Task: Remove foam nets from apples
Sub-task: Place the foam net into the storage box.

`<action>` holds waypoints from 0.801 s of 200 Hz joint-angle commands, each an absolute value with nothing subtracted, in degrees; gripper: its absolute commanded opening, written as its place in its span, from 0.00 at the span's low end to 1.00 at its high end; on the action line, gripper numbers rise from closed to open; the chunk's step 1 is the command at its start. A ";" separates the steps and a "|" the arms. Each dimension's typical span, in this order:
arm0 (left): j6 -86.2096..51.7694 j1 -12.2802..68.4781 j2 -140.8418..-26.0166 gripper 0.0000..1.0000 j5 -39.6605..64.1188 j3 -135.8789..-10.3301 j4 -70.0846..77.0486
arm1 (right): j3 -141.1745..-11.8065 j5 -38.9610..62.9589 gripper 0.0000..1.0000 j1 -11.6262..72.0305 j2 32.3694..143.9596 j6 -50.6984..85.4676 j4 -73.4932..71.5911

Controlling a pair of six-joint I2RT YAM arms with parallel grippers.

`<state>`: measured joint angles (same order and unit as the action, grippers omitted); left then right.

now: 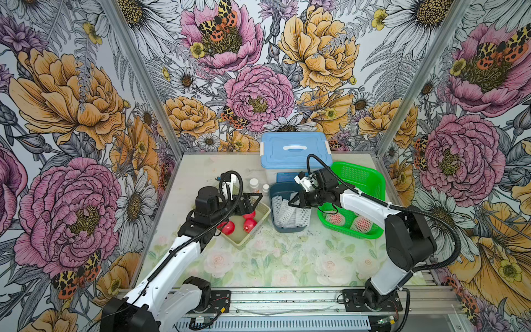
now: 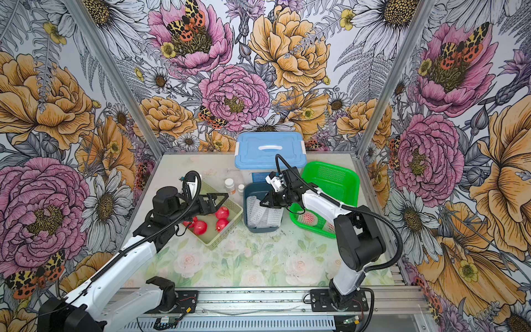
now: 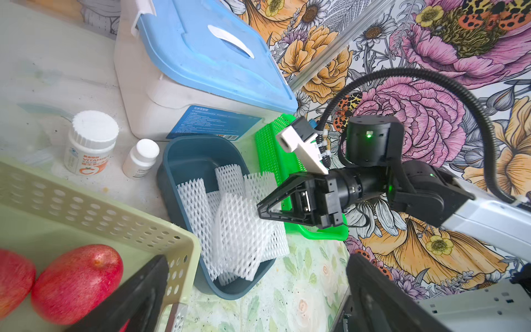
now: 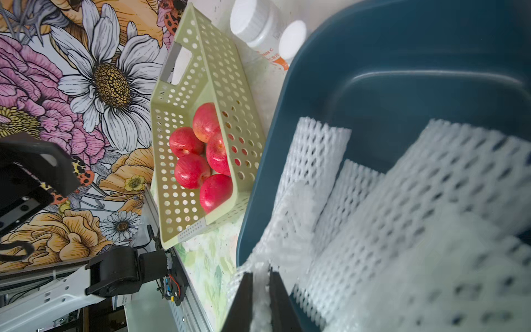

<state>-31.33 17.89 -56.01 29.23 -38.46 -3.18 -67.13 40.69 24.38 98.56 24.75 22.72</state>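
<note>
Several white foam nets (image 1: 290,214) (image 2: 264,215) (image 3: 201,207) lie heaped in a dark blue bin (image 1: 283,230) (image 4: 402,72). My right gripper (image 1: 291,202) (image 2: 263,202) (image 3: 260,208) (image 4: 261,273) hangs over that bin, shut on the edge of one foam net (image 4: 261,301). Several bare red apples (image 1: 250,225) (image 2: 222,213) (image 3: 77,281) (image 4: 201,155) sit in a beige perforated basket (image 1: 247,241) (image 4: 218,72). My left gripper (image 1: 254,205) (image 2: 219,201) (image 3: 257,260) hovers above that basket's far end, wide open and holding nothing. Three apples still in nets (image 1: 334,220) (image 1: 362,224) lie in the green basket (image 1: 359,175).
A white box with a blue lid (image 1: 293,149) stands at the back behind the bin. Two white pill bottles (image 1: 254,184) (image 1: 265,188) stand between the beige basket and the bin. The three containers sit close side by side across the table's middle.
</note>
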 commanded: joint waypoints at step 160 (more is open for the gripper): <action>-28.40 18.72 -58.39 0.99 30.83 -41.91 -2.41 | -76.92 19.25 0.85 15.47 87.05 14.93 38.59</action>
